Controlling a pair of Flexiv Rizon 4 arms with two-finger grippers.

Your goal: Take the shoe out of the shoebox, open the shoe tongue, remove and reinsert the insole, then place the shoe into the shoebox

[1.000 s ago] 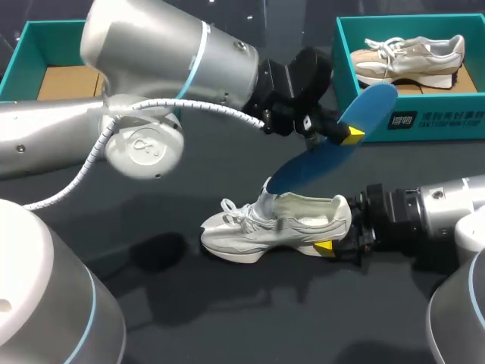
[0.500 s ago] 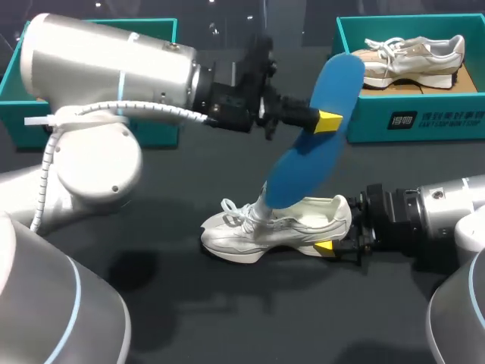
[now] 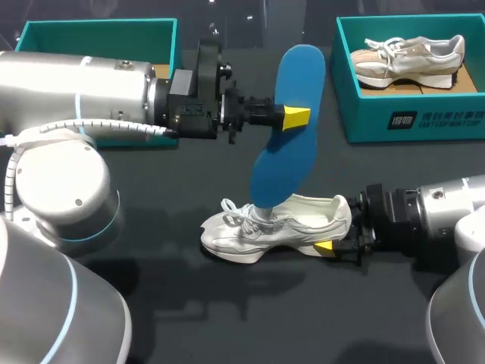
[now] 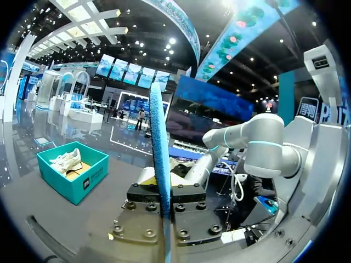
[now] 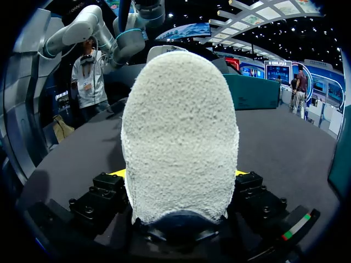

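With the shoe (image 3: 276,227) out at the table's middle, heel clamped by the right gripper (image 3: 326,246), and the blue insole (image 3: 284,163) pinched upright in the left gripper (image 3: 295,117) over its opening, reinsertion and boxing seemingly remained.

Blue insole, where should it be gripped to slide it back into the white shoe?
Pinch the insole on its upper half, across its thin flat faces, from the side, as the left gripper does, leaving its lower tip free at the opening of the shoe.
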